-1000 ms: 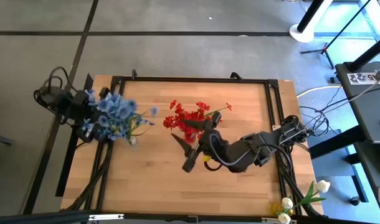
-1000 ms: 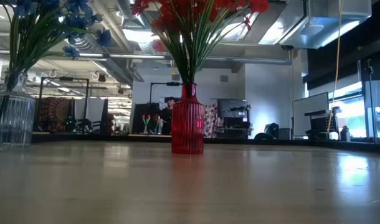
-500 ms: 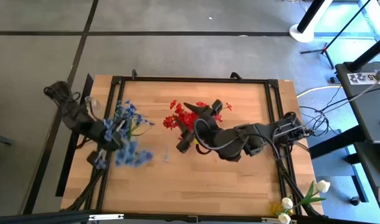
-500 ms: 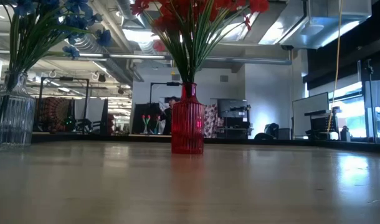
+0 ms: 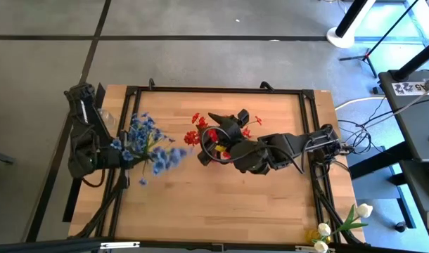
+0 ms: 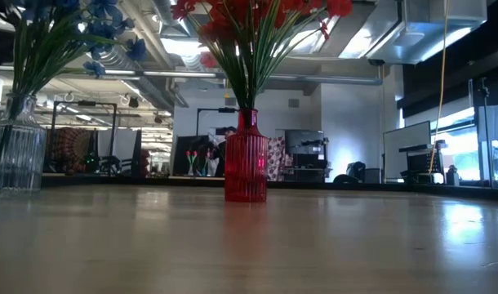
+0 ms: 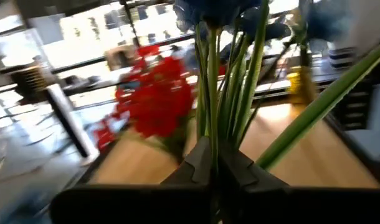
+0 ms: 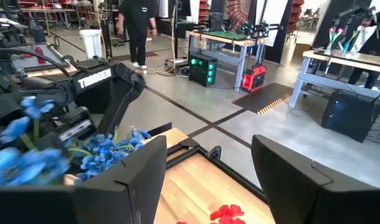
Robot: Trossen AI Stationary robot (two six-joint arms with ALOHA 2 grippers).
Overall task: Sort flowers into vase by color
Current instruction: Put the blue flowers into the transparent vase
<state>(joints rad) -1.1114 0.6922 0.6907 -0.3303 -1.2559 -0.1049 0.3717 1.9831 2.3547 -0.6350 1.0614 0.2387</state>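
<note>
Red ribbed glass forms the vase [image 6: 246, 167] standing mid-table in the low view, packed with red flowers [image 6: 257, 16] on green stems; at nine o'clock from it a clear ribbed vase [image 6: 15, 155] holds blue flowers [image 6: 65, 24]. That makes two vases in that view, one bunch in each. From above, the left gripper [image 5: 123, 156] sits at nine o'clock on the wooden table [image 5: 271, 204], clenched on the stems of other blue flowers, as its wrist view shows. The right gripper [image 5: 225, 126] is over the red bunch at centre, its fingers [image 8: 124, 177] spread apart and holding nothing. Half a second ago the blue blooms hung lower and nearer the front edge; they now lie higher, closer to the red ones. White flowers [image 5: 341, 223] stand in a yellow vase at the table's corner at five o'clock.
</note>
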